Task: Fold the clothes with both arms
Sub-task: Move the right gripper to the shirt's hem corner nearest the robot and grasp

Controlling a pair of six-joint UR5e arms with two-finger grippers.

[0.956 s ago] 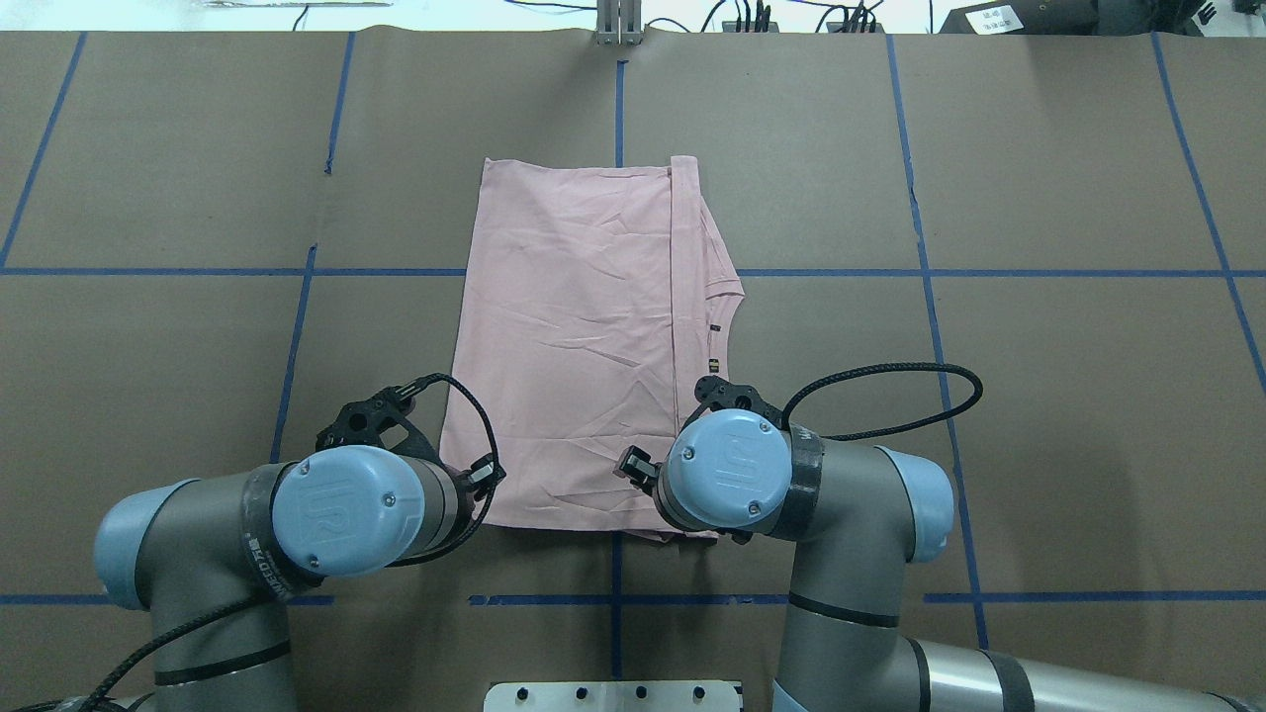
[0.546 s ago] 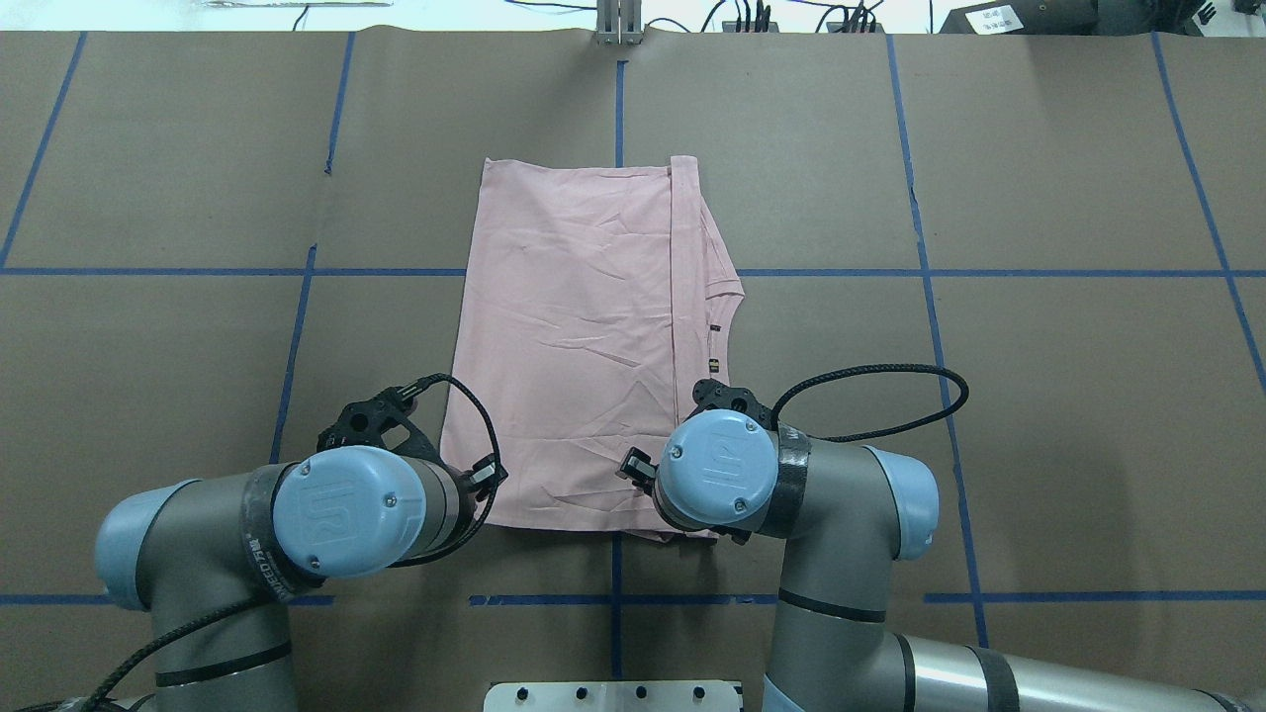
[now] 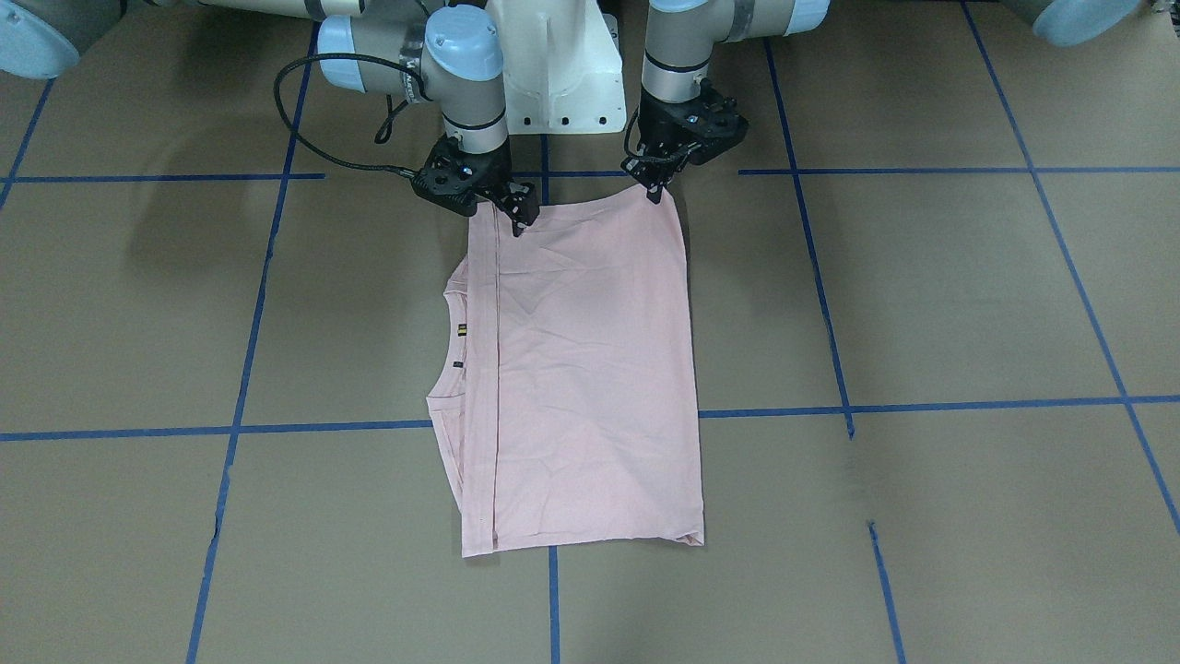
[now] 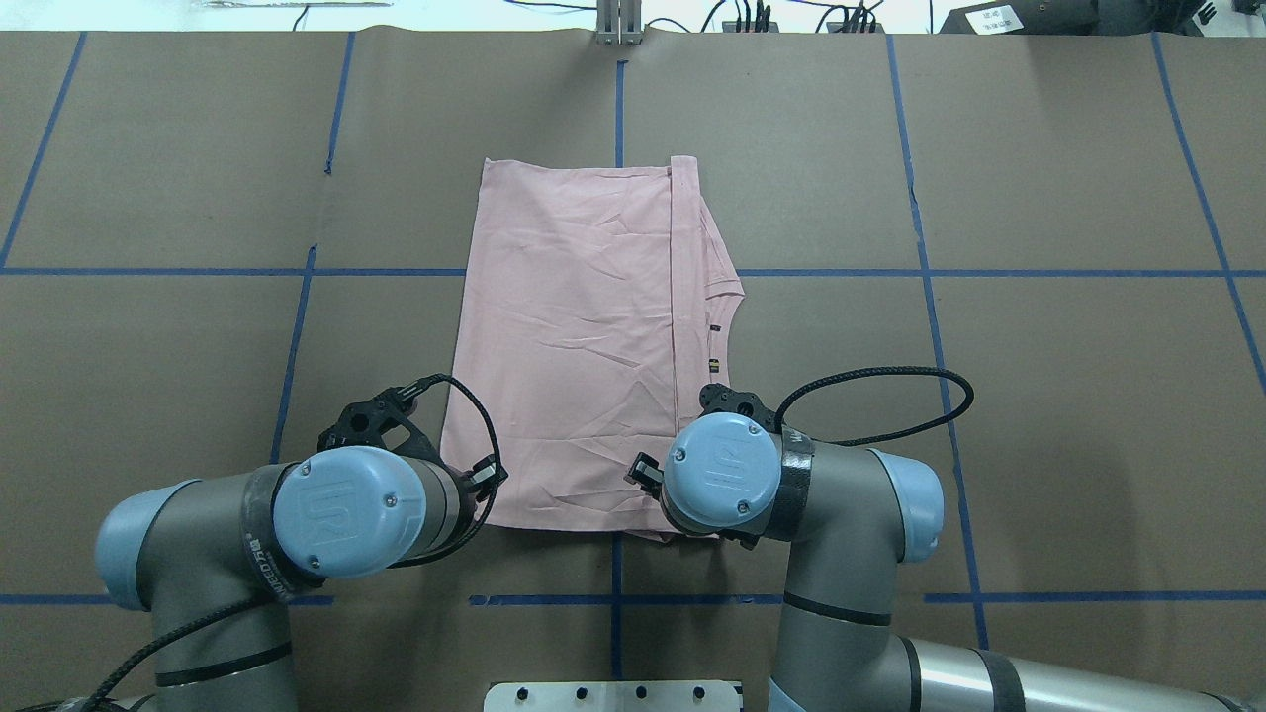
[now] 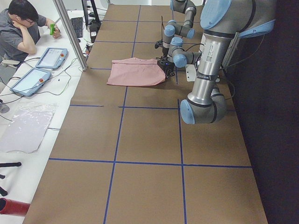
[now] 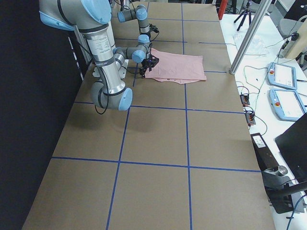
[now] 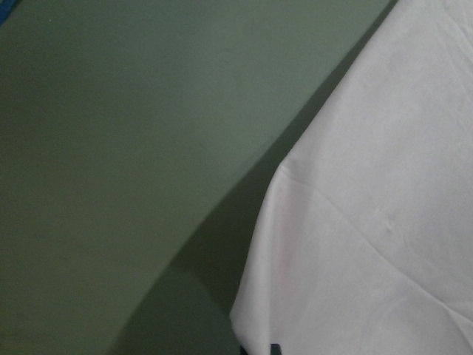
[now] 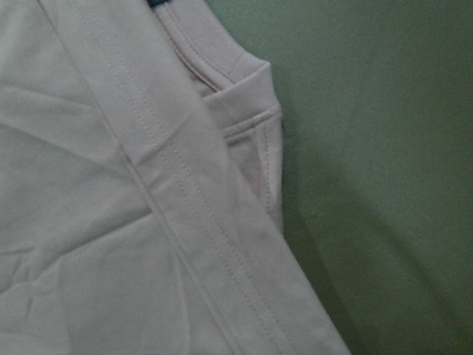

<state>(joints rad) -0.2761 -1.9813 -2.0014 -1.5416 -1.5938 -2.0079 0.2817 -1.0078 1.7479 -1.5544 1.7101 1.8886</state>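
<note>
On the table point(image 4: 1039, 396), seen from beside the rig:

- Cover: brown paper over the whole top, marked into large squares by blue tape lines point(image 4: 930, 297).
- Shirt point(image 4: 574, 326): pale pink, plain side up, lying flat at the middle of the table straight out from the white base point(image 3: 553, 65). It is folded lengthwise into a long panel. A sleeve edge with a small dark tag point(image 4: 713, 364) sticks out on the robot's right.
- Left gripper point(image 3: 656, 192): at the shirt's near corner, fingers pinched together on the hem.
- Right gripper point(image 3: 516, 219): at the other near corner, by the long fold seam, fingers wide open at the cloth.
- Black cable point(image 4: 890, 381): looped out over the paper from the right wrist.
- Side bench: a seated person point(image 5: 21, 32), two tablet-like controllers point(image 5: 51, 57), a keyboard point(image 5: 77, 25) and a slanted metal post point(image 5: 70, 32).
- Far corner: a tripod point(image 6: 247, 9).
</note>
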